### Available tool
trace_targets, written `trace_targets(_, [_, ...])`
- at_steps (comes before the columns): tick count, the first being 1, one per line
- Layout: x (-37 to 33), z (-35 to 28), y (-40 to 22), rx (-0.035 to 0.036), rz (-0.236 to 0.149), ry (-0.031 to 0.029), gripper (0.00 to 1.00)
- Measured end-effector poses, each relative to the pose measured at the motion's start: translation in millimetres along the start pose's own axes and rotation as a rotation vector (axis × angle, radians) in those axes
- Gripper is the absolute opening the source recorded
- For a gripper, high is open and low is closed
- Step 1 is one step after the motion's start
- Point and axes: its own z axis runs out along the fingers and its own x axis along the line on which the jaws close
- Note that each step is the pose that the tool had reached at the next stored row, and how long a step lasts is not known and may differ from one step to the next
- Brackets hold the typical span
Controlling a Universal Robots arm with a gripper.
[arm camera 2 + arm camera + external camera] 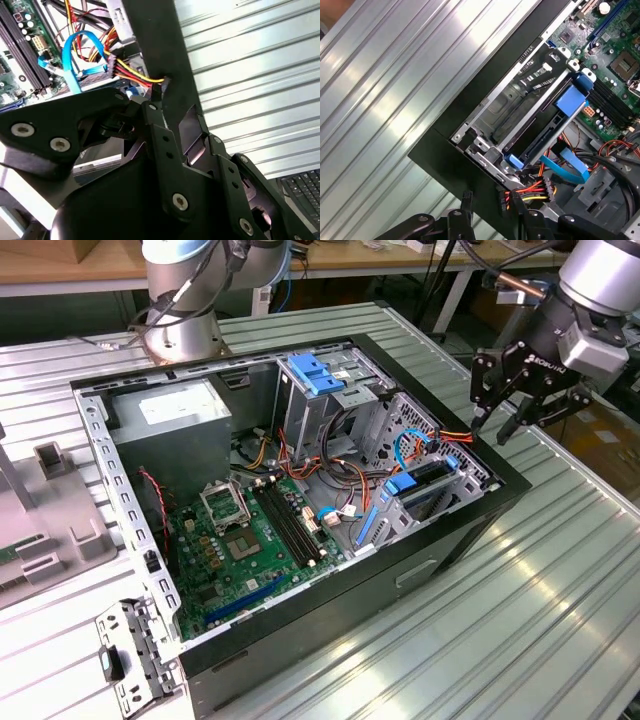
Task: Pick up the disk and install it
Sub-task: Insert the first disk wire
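Disk [430,488] slotted, claw [490,430] near (spread, empty)

table [540,640], lower right of exterior view: ribbed bare metal, bright sheen | computer case [470,530] rim: black, matt, smooth | gripper [490,430], upper right: matt black links, shiny metal screw heads | power supply [170,430]: dull grey sheet metal | motherboard [250,550]: green matt board | disk [542,132] carrier: smooth blue plastic | flat cable [75,55]: glossy blue plastic
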Motion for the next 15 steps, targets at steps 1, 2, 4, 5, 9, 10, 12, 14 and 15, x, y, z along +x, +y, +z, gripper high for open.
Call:
trace_targets(1, [2.5, 0.0, -2.8, 0.0000, 0.000, 0.0000, 0.42])
trace_targets(2, [3.9, 0.1, -4.4, 0.0000, 0.000, 0.0000, 0.42])
trace_targets(4, [8.0, 0.1, -9.0, 0.0001, 0.000, -0.0001, 0.42])
trace_targets(5, [9.2, 0.1, -10.4, 0.0000, 0.000, 0.0000, 0.42])
trace_targets(9, [15.6, 0.3, -17.5, 0.0001, 0.000, -0.0001, 0.42])
trace_targets(10, [17.2, 0.2, -19.3, 0.0000, 0.000, 0.0000, 0.42])
trace_targets(12, [22.5, 0.3, -25.5, 0.0000, 0.000, -0.0001, 0.42])
trace_targets(14, [26.5, 0.5, -30.0, 0.0000, 0.001, 0.0001, 0.42])
trace_targets(15, [26.8, 0.8, -30.3, 0.0001, 0.002, -0.0001, 0.42])
